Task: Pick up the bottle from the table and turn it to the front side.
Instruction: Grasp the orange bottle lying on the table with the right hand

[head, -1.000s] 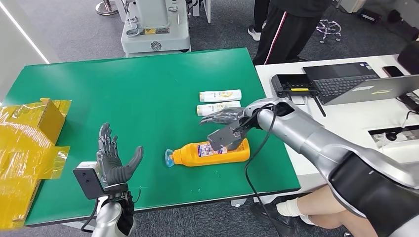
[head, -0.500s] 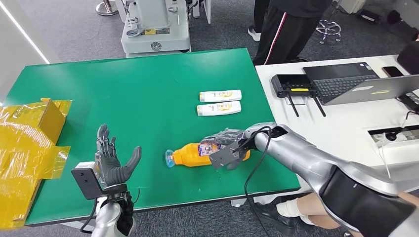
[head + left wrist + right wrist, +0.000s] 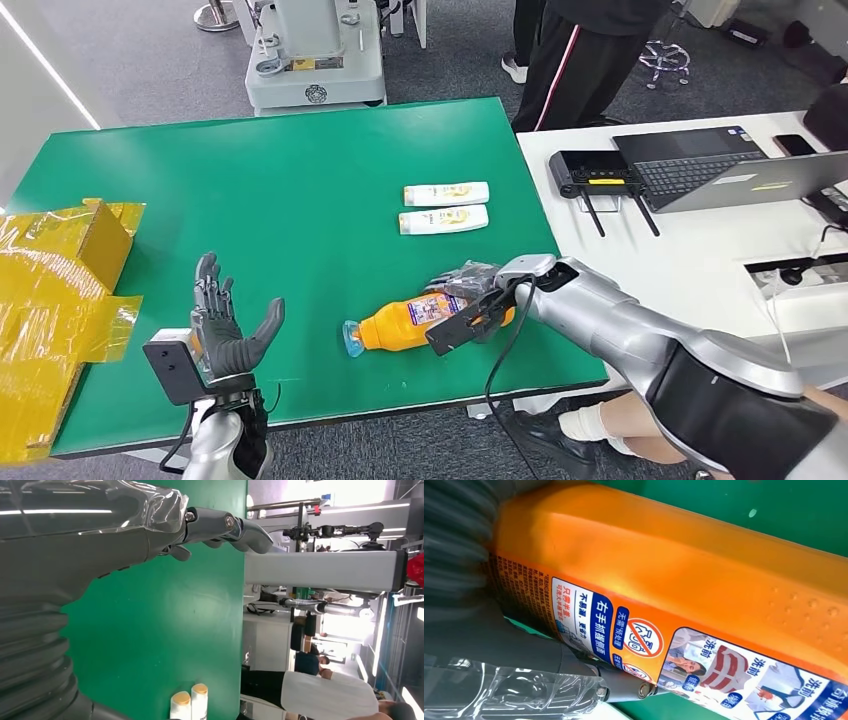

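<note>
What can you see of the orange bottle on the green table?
The orange bottle looks like glossy plastic, with a pale blue cap toward the robot's left and a printed blue-and-white label with Chinese text and pictures. It lies on its side, slightly tilted, near the green table's near edge. The right hand rests against its base end.

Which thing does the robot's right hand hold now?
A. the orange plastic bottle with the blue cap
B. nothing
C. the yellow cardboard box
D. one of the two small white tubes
B: the right hand is open and only rests against the orange plastic bottle with the blue cap, and the right wrist view shows its fingers against the label.
</note>
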